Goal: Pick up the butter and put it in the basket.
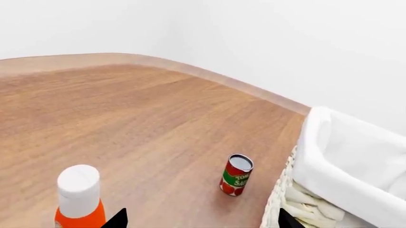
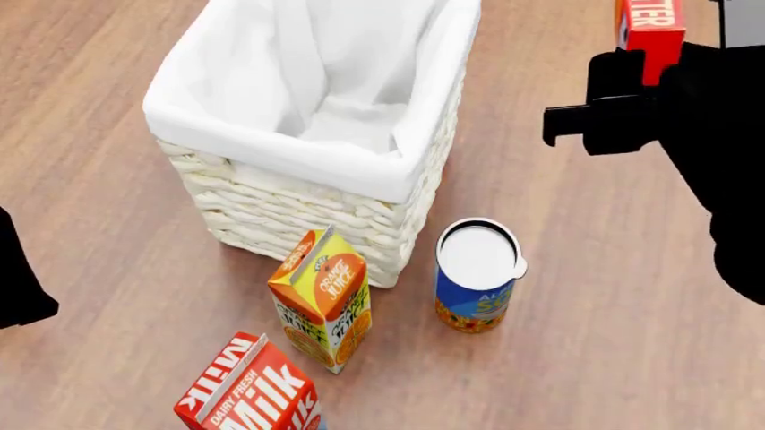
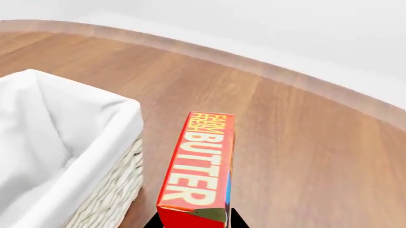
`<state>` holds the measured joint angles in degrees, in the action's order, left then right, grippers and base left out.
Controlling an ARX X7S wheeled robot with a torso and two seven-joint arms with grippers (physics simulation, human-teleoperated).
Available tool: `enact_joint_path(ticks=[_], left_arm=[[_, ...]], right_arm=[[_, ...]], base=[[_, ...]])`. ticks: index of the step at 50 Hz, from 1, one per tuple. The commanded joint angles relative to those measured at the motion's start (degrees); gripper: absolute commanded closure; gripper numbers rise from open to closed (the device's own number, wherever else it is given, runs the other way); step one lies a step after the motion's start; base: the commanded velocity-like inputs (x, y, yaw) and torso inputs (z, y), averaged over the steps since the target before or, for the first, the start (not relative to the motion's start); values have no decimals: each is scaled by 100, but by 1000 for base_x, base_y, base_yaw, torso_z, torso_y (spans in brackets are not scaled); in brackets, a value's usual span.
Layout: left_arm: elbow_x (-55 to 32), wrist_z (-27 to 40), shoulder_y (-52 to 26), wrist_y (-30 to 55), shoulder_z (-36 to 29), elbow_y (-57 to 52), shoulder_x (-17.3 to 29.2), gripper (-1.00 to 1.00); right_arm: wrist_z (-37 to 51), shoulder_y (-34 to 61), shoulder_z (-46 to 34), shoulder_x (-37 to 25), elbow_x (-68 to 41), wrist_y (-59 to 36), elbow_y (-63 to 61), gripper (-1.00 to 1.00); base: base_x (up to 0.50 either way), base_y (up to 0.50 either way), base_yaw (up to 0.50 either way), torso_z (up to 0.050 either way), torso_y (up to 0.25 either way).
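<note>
**Butter in the claw, basket close by**

My right claw (image 3: 193, 223) is clamped on the butter (image 3: 199, 166). I see only the dark tips of the claw at the near end of the box, one on each side. The box sticks out away from the claw, with the white word BUTTER facing the wrist camera. I think I hold it by one end so the rest of it can go into the basket first.

In the head view the butter (image 2: 651, 25) is up off the wood floor (image 2: 574, 269), in front of the black right arm. It is just beside the basket (image 2: 299, 157), past the basket's right rim, not over the opening yet. So I judge the next move is to carry it across, over the white cloth.

My left claw (image 1: 199, 221) holds nothing. Its two tips sit wide apart, and it waits near the other side of the basket, out of the way.

An orange juice carton (image 2: 322, 296), a milk carton (image 2: 251, 394) and a blue can (image 2: 478, 278) stand in front of the basket.
</note>
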<state>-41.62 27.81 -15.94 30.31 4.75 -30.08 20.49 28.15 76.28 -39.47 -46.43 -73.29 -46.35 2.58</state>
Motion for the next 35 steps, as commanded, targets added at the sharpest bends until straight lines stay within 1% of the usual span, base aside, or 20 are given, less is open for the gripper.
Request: enact_joint_path(ticks=[1,14,20,30,35], left_arm=[[-43,45,2,11,-4,-43,6,-100],[-83,102,19,10,-10,-80,-3,-100],[-105,127,15,19,-17,-104,0,-100],[-115,148,28,14,-34,-118,13,-100],[-135,168,9,22,-26,-102,19,-100]], right_arm=[[-641,1035,-237,645,677,-410,1354,100],[-1703,1959,-782,1468,1114,-709,2947,100],[-2185,2265,-984,1808,1321,-654,3581,100],[-3315,2723,-1454,2595,1771,-359,4805,100],[-4017,2982,-1704,3151,2072,5,5746,100]], base=[[0,0,0,0,10],[0,0,0,1,2],[0,0,0,0,0],[0,0,0,1,2],[0,0,0,0,2]])
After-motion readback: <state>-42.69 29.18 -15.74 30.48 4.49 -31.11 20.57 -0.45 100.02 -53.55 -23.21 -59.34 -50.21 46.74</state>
